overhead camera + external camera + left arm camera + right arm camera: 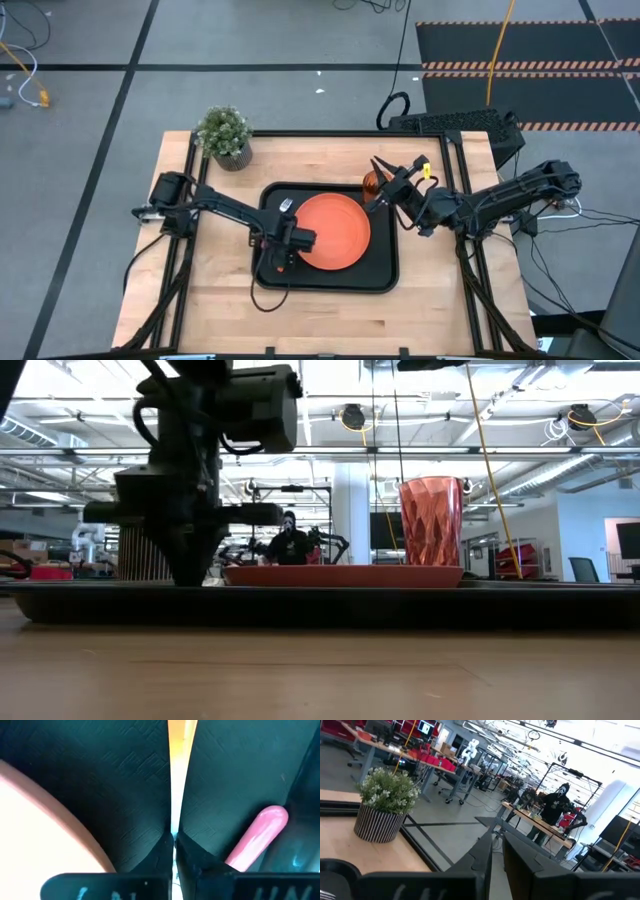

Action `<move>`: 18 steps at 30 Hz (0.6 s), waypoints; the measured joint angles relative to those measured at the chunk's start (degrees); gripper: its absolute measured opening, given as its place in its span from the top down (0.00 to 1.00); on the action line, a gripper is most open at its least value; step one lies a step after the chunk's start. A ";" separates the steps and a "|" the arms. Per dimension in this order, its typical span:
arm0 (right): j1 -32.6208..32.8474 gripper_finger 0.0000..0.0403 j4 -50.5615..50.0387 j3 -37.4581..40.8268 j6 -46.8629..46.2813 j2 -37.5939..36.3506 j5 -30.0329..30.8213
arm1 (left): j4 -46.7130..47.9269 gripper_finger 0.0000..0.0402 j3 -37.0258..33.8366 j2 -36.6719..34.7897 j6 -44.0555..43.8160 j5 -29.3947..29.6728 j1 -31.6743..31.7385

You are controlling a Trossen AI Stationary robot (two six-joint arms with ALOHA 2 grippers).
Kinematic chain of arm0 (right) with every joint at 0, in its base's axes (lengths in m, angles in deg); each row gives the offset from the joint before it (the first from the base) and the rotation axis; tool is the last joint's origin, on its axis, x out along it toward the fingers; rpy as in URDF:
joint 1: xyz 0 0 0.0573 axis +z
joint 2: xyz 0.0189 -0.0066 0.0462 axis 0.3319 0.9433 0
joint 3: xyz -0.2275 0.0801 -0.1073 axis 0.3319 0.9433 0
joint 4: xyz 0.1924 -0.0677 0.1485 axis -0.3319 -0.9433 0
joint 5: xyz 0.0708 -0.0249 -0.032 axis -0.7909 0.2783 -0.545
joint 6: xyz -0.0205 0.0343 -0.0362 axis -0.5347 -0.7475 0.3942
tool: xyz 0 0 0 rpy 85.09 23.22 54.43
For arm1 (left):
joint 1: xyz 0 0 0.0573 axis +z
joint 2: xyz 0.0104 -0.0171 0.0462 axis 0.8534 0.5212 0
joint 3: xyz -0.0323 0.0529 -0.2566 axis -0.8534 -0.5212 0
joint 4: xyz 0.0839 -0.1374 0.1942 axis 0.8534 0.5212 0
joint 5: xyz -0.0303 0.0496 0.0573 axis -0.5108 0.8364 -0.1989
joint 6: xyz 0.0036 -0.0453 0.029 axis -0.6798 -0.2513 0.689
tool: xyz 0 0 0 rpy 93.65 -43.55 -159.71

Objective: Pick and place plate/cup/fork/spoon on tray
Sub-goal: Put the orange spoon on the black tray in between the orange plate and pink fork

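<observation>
The black tray (385, 280) lies mid-table with the orange plate (335, 232) flat on its floor. The amber cup (372, 181) stands upright at the tray's far right corner, behind the plate in the low view (431, 520). The fork lies on the tray left of the plate, its silver tines (286, 205) toward the far edge. My left gripper (280, 258) points down over the tray's left part, shut on the spoon's orange handle. The fork's pink-red handle (260, 832) lies on the tray floor beside it; its tines are in view. My right gripper (372, 203) hovers by the cup, shut and empty. My left gripper pinches the spoon's orange handle (176, 815) between its two fingertips, coming from above and pointing down. The handle runs on away from the fingers, along the tray floor toward the near edge. The spoon's bowl rests on the tray.
A potted green plant (225, 135) in a striped pot stands at the table's far left corner, also in the right wrist view (385, 805). Bare wood shows in front of the tray (330, 320). A person stands in the room beyond (557, 805).
</observation>
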 joint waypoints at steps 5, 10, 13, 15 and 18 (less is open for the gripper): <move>0.00 0.91 1.00 0.00 0.71 0.00 -0.09 | -2.78 0.93 -0.32 -1.80 0.09 3.43 1.95; 0.00 0.91 1.28 0.00 1.41 0.00 -0.21 | -2.14 0.94 -0.30 -2.68 1.50 5.17 4.33; 0.00 0.91 1.24 0.00 1.79 0.00 -0.22 | -1.87 0.98 -0.28 -2.71 1.85 5.15 5.45; 0.00 0.91 1.24 0.00 1.96 0.00 -0.22 | -2.05 0.98 -0.27 -2.70 3.06 5.15 6.00; 0.00 0.91 1.13 0.00 2.28 0.00 -0.22 | -2.51 0.95 -0.27 -2.71 4.61 5.13 6.77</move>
